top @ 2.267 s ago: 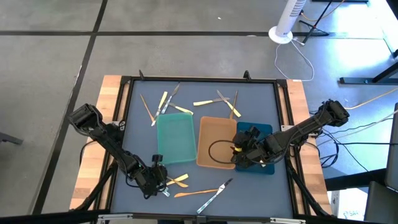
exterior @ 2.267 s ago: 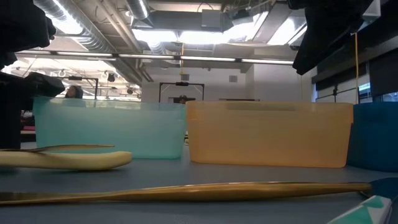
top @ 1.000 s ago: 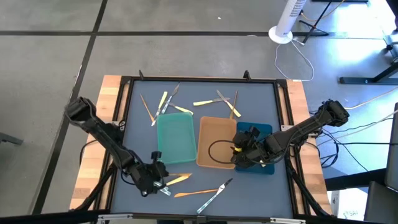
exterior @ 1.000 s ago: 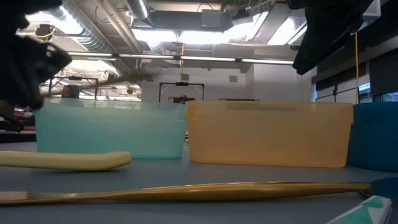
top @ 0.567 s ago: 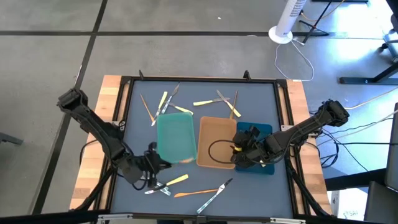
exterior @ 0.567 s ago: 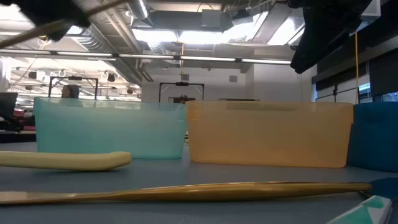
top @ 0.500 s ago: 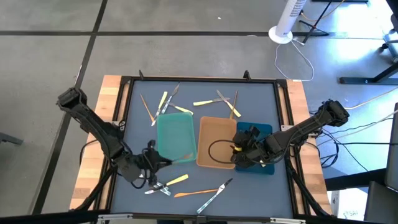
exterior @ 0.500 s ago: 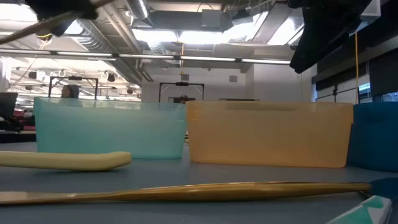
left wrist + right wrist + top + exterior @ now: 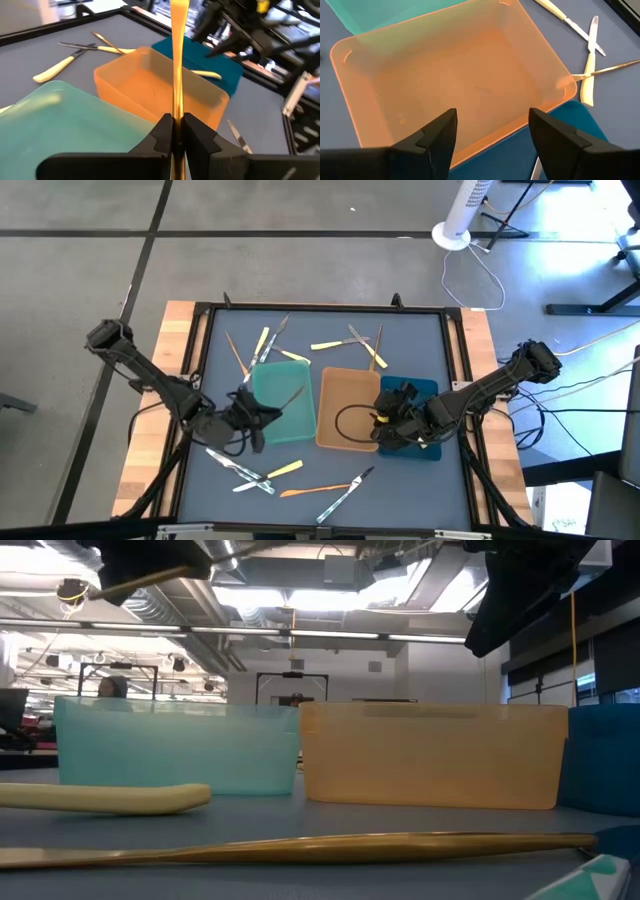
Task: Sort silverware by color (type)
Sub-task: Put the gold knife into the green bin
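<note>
My left gripper (image 9: 262,412) hovers over the near-left corner of the teal tray (image 9: 285,430), shut on a slim gold utensil (image 9: 178,60). That utensil also shows high up in the low view (image 9: 170,576). My right gripper (image 9: 492,135) waits open above the tan tray (image 9: 455,85), beside the dark-blue tray (image 9: 425,392). More silverware lies flat on the mat. A far group (image 9: 262,345) (image 9: 368,348) lies beyond the trays. A yellow-handled piece (image 9: 285,469), a gold one (image 9: 312,489) and silver ones (image 9: 236,470) lie near the front. My left gripper pinches the gold utensil between its two fingers near one end (image 9: 176,125). The fingers come roughly level from the table's near left, and the utensil runs on ahead along them. It is lifted clear, and its free end (image 9: 298,392) slants out over the teal tray.
A black cable loop (image 9: 352,423) on my right arm hangs above the tan tray. A raised black frame (image 9: 320,308) borders the mat. Bare mat (image 9: 410,480) lies at the near right.
My left gripper has risen and gone from the near utensils toward the teal tray, rolling its wrist as it went. The gold utensil has come with it, higher above the table and now pointing out over the teal tray.
</note>
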Controlling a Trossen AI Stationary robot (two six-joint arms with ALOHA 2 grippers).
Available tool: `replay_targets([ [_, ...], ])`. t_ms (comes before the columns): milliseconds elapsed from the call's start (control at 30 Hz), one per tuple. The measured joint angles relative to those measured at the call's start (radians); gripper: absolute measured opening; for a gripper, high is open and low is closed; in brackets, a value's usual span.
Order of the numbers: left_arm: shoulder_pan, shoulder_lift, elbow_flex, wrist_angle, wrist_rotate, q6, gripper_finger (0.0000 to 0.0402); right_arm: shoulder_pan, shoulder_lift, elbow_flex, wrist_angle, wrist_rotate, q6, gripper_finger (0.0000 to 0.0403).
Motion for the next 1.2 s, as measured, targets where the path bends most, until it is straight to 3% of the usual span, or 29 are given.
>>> replay_targets([
  [267, 0.070, 0.000, 0.000, -0.010, 0.006, -0.075, 0.0024, 0.000, 0.000, 0.000, 0.000, 0.000, 0.000, 0.0234],
  [533, 0.146, 0.011, 0.000, -0.020, 0.097, -0.081, 0.0024, 0.000, 0.000, 0.000, 0.013, 0.019, -0.018, 0.0234],
  [867, 0.212, 0.017, 0.000, -0.264, 0.181, -0.320, 0.0025, 0.000, 0.000, 0.000, 0.016, 0.028, -0.021, 0.0234],
  [1200, 0.253, 0.017, -0.080, -0.247, 0.205, -0.504, 0.0025, 0.000, 0.000, 0.000, 0.016, 0.050, -0.027, 0.0234],
])
